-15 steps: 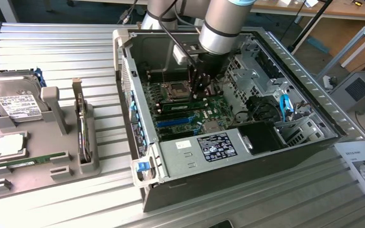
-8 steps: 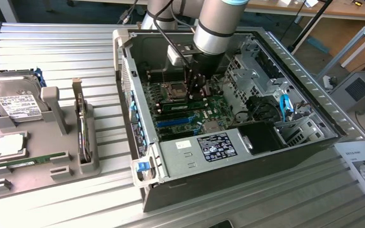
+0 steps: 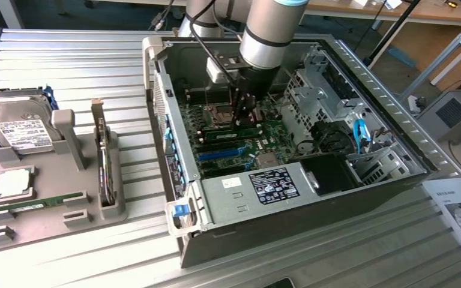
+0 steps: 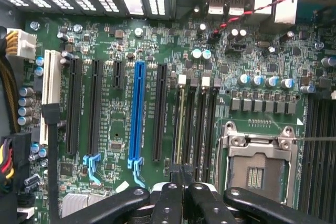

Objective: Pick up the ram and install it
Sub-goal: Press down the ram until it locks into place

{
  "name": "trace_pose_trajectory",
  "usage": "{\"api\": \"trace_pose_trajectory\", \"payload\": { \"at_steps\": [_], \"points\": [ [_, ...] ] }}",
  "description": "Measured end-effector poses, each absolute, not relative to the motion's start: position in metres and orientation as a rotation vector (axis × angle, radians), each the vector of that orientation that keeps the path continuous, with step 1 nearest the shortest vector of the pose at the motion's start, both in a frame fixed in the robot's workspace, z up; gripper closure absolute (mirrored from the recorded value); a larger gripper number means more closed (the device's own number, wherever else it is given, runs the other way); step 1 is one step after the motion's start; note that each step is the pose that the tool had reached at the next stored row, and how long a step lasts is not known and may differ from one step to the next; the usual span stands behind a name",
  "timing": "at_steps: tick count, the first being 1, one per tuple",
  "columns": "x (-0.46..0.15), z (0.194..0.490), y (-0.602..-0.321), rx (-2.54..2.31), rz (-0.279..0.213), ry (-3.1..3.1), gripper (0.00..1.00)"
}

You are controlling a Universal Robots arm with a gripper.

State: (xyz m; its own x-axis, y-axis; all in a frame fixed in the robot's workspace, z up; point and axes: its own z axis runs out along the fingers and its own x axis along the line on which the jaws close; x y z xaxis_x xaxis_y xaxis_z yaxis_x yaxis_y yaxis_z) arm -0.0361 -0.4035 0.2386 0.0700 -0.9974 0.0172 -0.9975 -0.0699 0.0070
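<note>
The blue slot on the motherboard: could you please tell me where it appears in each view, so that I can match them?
Exterior view: the blue slot lies on the motherboard, between the processor socket and the labelled power supply.
Wrist view: the blue slot runs between black slots.
Shared landmark: the processor socket, with its metal frame.

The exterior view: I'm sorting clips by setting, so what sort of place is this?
Probably a robotics lab or test workshop: an open computer case lies on a slatted metal table, a grey parts tray holds components, and wooden workbenches stand behind.
</note>
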Motion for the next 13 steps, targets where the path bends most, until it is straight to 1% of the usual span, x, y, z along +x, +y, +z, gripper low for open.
{"api": "trace_pose_trajectory", "payload": {
  "at_steps": [13],
  "points": [
    [-0.0362, 0.2337, -0.4036, 2.288, 0.017, -2.133, 0.89]
  ]
}}
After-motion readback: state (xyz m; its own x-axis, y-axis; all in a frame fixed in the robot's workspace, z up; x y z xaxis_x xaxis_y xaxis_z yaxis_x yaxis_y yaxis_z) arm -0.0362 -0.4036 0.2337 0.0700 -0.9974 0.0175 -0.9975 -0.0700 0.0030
